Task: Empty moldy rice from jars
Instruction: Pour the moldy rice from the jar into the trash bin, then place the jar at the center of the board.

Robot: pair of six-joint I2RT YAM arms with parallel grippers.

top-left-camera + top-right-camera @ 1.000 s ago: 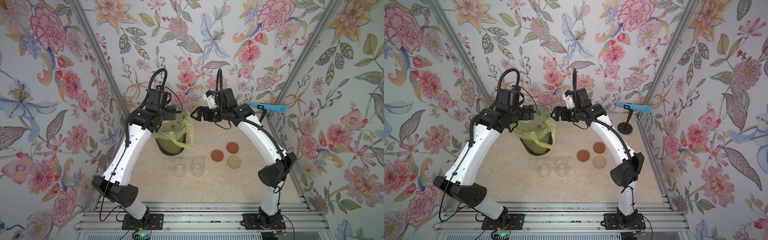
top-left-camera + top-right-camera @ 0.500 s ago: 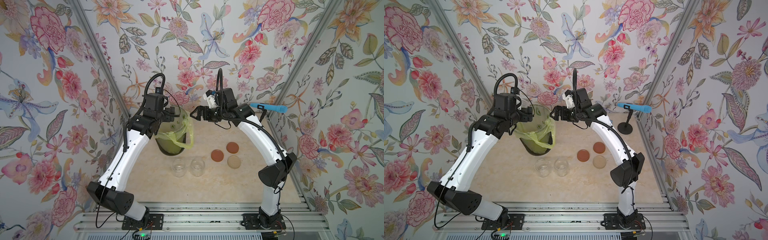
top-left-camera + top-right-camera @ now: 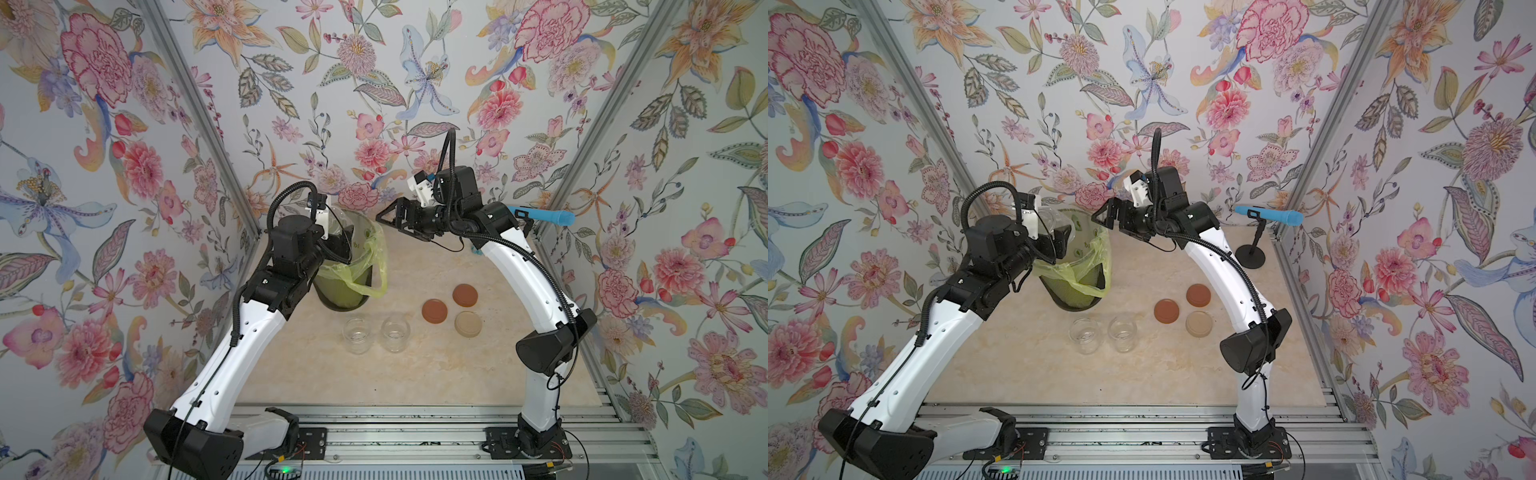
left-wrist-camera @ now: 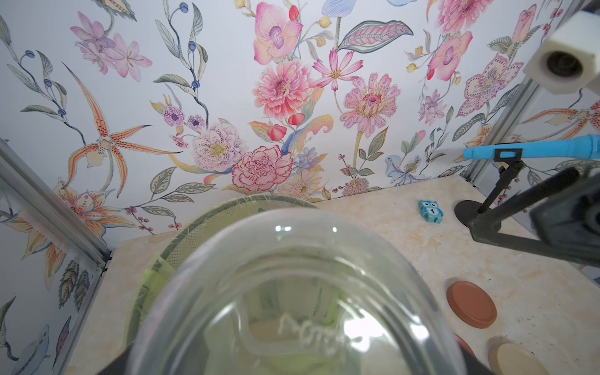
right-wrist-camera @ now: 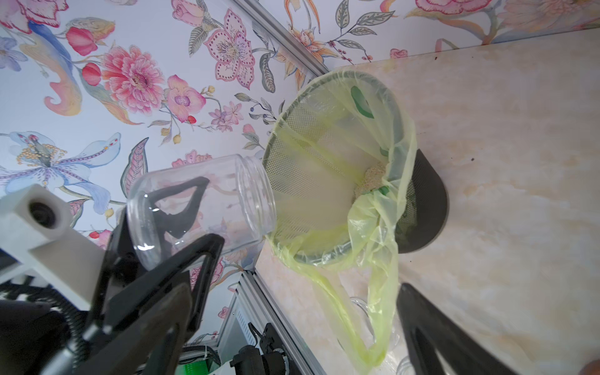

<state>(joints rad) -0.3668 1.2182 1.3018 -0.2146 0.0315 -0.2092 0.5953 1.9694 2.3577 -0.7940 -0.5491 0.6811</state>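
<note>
Jar [image 5: 201,204], pinched by the left pincer [image 5: 205,214], is still tipped over the bin [image 5: 285,162]; right pincer [image 3: 388,220] stays spread.

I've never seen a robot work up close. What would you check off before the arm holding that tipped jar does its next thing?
1. Is the held jar emptied: ok, the glass looks clear.
2. Are stray grains stuck inside it: cannot tell.
3. Does the left gripper grip firmly: ok, it clamps the jar's body.
4. Has the rice landed in the bin: ok, a pile lies at the liner's bottom.
5. Is the right gripper out of the way: ok, open, empty, apart from the jar.
6. Are the two other jars on the table done: ok, upright, lidless, empty.
</note>
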